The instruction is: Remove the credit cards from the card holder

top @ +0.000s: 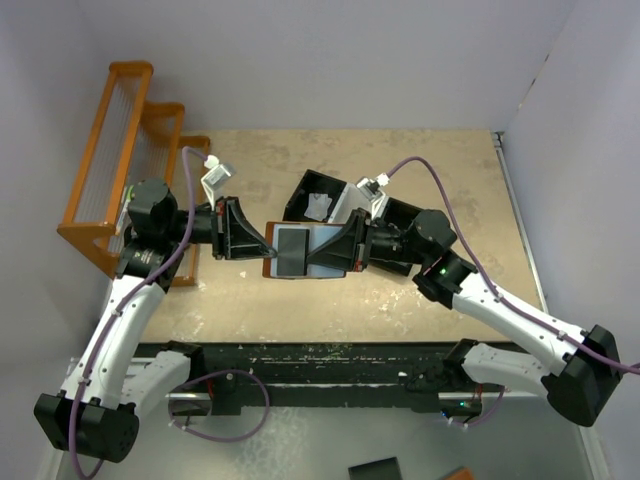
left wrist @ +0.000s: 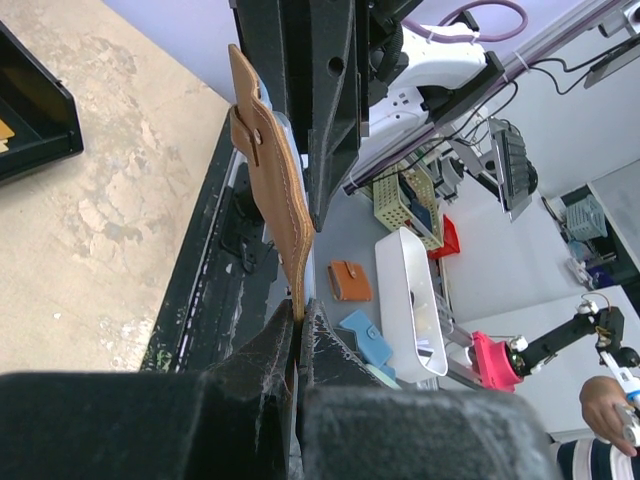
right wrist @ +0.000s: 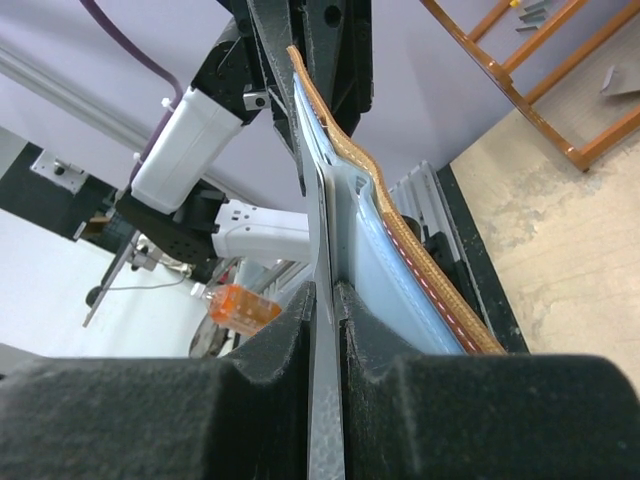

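- Top external: brown leather folding card holder [top: 316,240] spread between left gripper [top: 268,250] and right gripper [top: 328,258] over open tan table [top: 420,300]; dark flat card [top: 292,250] inside.
- Left wrist: fingers [left wrist: 270,350] clamp its stitched edge.
- Right wrist: fingers [right wrist: 290,330] pinch its pale inner layer (card or lining, unclear).

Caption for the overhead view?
Left fingers and right fingers hold a card holder open between them, dark card showing.

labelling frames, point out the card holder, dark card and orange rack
card holder [left wrist: 265,175], left wrist view, leather outer face
dark card [top: 292,250], top view, face centre
orange rack [top: 131,74], top view, far end bar
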Robot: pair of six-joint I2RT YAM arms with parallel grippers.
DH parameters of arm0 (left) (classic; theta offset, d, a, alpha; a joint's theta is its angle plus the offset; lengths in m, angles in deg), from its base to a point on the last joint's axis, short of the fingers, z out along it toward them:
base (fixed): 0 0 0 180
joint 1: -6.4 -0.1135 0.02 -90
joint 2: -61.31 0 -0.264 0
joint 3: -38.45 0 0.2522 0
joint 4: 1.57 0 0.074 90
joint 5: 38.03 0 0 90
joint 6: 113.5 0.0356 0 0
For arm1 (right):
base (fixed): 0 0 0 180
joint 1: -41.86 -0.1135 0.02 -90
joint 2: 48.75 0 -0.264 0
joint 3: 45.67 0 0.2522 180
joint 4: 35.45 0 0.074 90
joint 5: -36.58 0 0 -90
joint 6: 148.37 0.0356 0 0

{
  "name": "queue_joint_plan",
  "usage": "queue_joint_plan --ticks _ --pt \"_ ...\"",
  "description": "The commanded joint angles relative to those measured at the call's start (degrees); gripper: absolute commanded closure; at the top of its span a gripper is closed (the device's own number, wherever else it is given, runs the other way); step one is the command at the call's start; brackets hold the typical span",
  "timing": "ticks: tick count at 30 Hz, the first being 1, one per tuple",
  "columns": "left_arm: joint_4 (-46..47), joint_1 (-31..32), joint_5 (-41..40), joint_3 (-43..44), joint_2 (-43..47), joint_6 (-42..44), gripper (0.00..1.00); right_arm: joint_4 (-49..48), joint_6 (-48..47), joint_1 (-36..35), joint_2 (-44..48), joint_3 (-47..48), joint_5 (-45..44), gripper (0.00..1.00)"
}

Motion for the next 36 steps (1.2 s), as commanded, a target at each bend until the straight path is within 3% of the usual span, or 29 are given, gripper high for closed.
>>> queue_joint_plan --ticks 1,5,7,8,19,21,23,36 --pt "2.00 -0.04 -0.16 1.79 0.68 -0.75 1.00 -6.01 0.88 -0.35 0.61 1.57 -1.52 0.86" --pt "2.40 -0.04 -0.26 1.97 0.70 -1.02 1.00 -1.51 -1.16 -0.35 1.06 2.54 -4.48 0.92" --pt "2.41 -0.04 -0.26 2.06 0.57 -1.02 1.00 2.51 -2.85 -0.36 1.59 3.24 -6.82 0.71" --pt "2.49 -0.04 -0.26 2.13 0.60 -1.02 1.00 5.02 -3.71 -0.42 2.35 3.47 -8.29 0.65" --pt "2.94 -0.04 -0.53 2.31 0.61 -1.32 1.00 7.34 -4.05 -1.44 3.53 4.43 -14.68 0.87" --pt "3.09 -0.04 -0.61 2.36 0.61 -1.39 1.00 9.34 -4.82 -1.69 3.24 5.06 -15.40 0.73" --pt "3.15 -0.04 -0.53 2.46 0.51 -1.37 1.00 10.91 -5.29 -2.09 3.42 5.08 -16.28 0.68" --pt "4.72 -0.04 -0.78 2.64 0.21 -2.59 1.00 4.00 -3.16 -5.02 0.46 3.64 -12.85 0.63"
